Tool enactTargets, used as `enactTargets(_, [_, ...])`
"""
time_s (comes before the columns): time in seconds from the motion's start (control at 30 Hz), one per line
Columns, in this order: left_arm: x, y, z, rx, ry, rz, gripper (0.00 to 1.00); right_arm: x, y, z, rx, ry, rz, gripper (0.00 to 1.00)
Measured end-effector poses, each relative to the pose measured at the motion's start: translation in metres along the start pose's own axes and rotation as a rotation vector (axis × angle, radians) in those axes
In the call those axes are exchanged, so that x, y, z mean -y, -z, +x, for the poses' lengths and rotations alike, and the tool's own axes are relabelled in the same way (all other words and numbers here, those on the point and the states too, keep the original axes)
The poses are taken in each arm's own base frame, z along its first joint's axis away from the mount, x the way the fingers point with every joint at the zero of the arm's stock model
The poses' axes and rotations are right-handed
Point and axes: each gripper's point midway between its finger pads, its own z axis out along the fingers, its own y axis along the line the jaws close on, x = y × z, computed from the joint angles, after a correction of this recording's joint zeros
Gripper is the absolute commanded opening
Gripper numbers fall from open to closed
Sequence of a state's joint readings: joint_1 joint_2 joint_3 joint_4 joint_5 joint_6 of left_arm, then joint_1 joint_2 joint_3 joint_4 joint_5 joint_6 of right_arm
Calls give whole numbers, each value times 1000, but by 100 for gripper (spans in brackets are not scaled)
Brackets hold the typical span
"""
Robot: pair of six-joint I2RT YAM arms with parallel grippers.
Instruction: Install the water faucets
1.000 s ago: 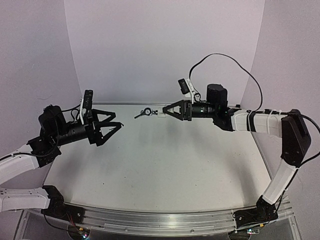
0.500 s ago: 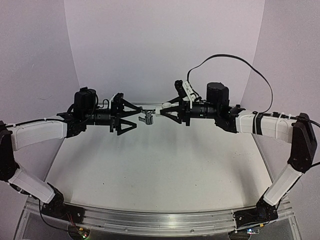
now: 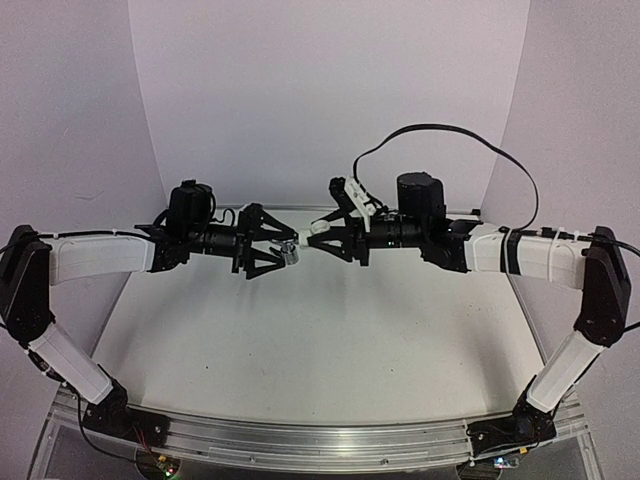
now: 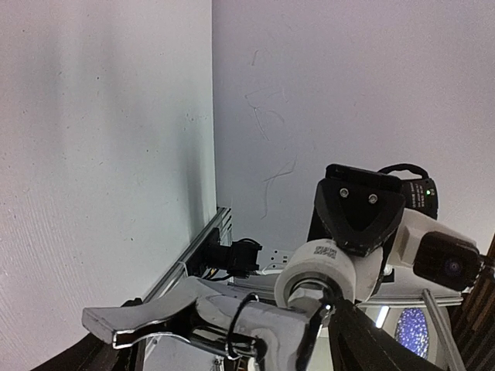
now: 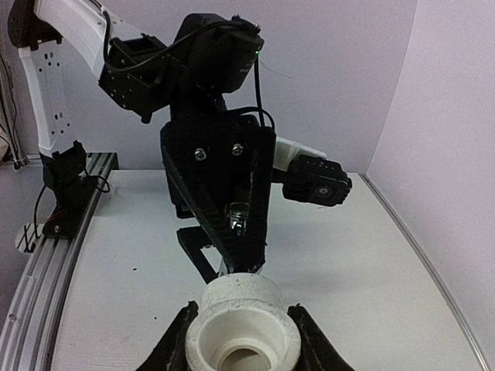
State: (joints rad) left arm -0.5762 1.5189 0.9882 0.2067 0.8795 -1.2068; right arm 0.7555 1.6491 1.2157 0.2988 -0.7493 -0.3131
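Observation:
The silver faucet hangs in mid-air above the back of the table, its threaded end at the mouth of the white elbow fitting. My right gripper is shut on that fitting, which fills the bottom of the right wrist view. My left gripper has reached in from the left, its jaws spread on either side of the faucet. The left wrist view shows the faucet with its lever pointing left, its hex nut against the fitting. In the right wrist view a shiny part of the faucet shows between the left fingers.
The white table lies well below both grippers, with purple walls behind and at the sides. An aluminium rail runs along the near edge. A black cable loops above the right arm.
My left arm swung down from the left side to the centre and its jaws came around the faucet. My right gripper moved slightly left with the fitting and faucet.

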Motion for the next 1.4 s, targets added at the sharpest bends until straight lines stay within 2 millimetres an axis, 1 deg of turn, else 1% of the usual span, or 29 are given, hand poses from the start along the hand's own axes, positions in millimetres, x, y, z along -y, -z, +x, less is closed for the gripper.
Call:
enactTargets(0.13, [-3, -1, -2, 5, 37, -5, 62, -7, -6, 5, -27, 25, -6, 0])
enactTargets(0.27, [-3, 0, -8, 36, 22, -7, 51, -8, -8, 3, -27, 24, -4, 0])
enactTargets(0.37, [-1, 2, -14, 63, 9, -2, 34, -7, -9, 1, -18, 1, -1, 0])
enactTargets(0.4, [-1, 2, -15, 70, 3, -1, 31, -7, -10, 1, -15, -14, 3, 0])
enactTargets(0.53, [-8, 5, -25, 131, -21, -28, 17, -4, -15, 2, -9, -104, 11, 0])
enactTargets(0.6, [-10, 8, -29, 162, -63, -42, 14, -4, -19, 9, -19, -208, 1, 0])
enactTargets(0.7, [-6, 14, -31, 195, -157, -51, 9, -4, -25, 16, -13, -409, -29, 0])
enactTargets(0.73, [-3, 16, -32, 211, -196, -53, 4, -3, -26, 16, -6, -468, -38, 0])
enactTargets(0.83, [12, 25, -36, 263, -309, -38, 1, -1, -28, 8, 38, -671, -64, 0])
enactTargets(0.9, [30, 31, -38, 299, -393, -3, 0, 0, -29, 2, 69, -790, -75, 0])
enactTargets(0.97, [49, 35, -35, 322, -473, 38, 0, 2, -31, -1, 102, -921, -90, 0])
enactTargets(1.03, [70, 39, -28, 336, -558, 79, 0, 6, -34, 3, 139, -1060, -108, 0])
enactTargets(1.07, [78, 41, -24, 342, -593, 93, 0, 8, -36, 8, 153, -1127, -117, 0])
enactTargets(1.17, [98, 47, -13, 363, -701, 126, 1, 19, -39, 29, 190, -1331, -133, 0])
enactTargets(1.2, [104, 50, -10, 374, -734, 135, 9, 23, -41, 37, 201, -1390, -137, 0])
enactTargets(1.27, [112, 55, -4, 388, -783, 147, 41, 29, -43, 51, 217, -1475, -138, 0])
enactTargets(1.33, [117, 59, -2, 399, -815, 147, 62, 34, -42, 60, 230, -1529, -132, 0])
enactTargets(1.4, [114, 61, -3, 410, -817, 123, 77, 38, -38, 62, 250, -1551, -136, 0])
